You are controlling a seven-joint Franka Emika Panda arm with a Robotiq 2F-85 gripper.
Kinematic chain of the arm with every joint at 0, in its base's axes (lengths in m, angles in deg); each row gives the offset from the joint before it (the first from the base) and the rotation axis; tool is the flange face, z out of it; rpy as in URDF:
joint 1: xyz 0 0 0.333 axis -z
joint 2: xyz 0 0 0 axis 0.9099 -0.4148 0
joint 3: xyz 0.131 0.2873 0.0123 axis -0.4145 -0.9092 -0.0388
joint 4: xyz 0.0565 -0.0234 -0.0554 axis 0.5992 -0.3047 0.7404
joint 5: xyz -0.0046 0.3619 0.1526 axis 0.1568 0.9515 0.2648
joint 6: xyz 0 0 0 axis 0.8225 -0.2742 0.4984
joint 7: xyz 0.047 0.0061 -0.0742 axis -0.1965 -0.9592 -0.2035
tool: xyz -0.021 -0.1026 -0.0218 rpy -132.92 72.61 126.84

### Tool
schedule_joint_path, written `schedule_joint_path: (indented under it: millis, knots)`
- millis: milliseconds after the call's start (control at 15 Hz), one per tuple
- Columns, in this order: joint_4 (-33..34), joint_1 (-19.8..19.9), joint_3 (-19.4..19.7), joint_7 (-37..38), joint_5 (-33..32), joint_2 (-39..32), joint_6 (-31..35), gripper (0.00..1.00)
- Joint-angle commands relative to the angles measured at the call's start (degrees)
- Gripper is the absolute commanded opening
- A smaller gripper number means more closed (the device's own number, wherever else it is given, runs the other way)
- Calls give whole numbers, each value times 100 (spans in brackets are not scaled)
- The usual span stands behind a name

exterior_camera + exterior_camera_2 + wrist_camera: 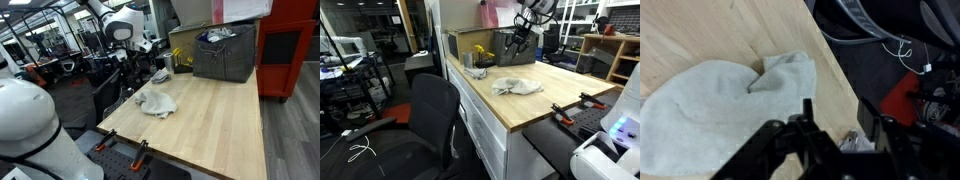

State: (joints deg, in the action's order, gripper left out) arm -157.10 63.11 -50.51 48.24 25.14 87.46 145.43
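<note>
Your black two-fingered gripper [840,135] hangs spread and empty above the crumpled off-white cloth [720,100].

In the wrist view, your dark fingers [805,112] stand apart with nothing pinched between them. They sit over the edge of the pale wooden table [700,30], and the cloth lies just to one side of them. In both exterior views the cloth [156,102] lies bunched in a loose heap on the tabletop near the table's long edge, clear of the gripper [513,50] hanging above it. A dark grey fabric bin [225,55] stands at the far end of the table, well apart from the cloth. A black office chair [430,115] sits on the floor beside the table.
</note>
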Motion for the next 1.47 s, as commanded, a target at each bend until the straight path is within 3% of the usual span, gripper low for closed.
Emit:
schedule_joint_path:
  millis: [0, 133, 200, 600, 1400]
  knots:
    - [-177, 127, 143, -196, -158, 73, -40, 83]
    - [-185, 231, 260, -272, -217, -137, 60, 98]
    - [-180, 295, 327, -290, -248, -232, 72, 100]
    - [32, 679, 617, -657, -308, -1231, 364, 100]
    - [451, 1134, 565, -737, -285, -2467, 876, 100]
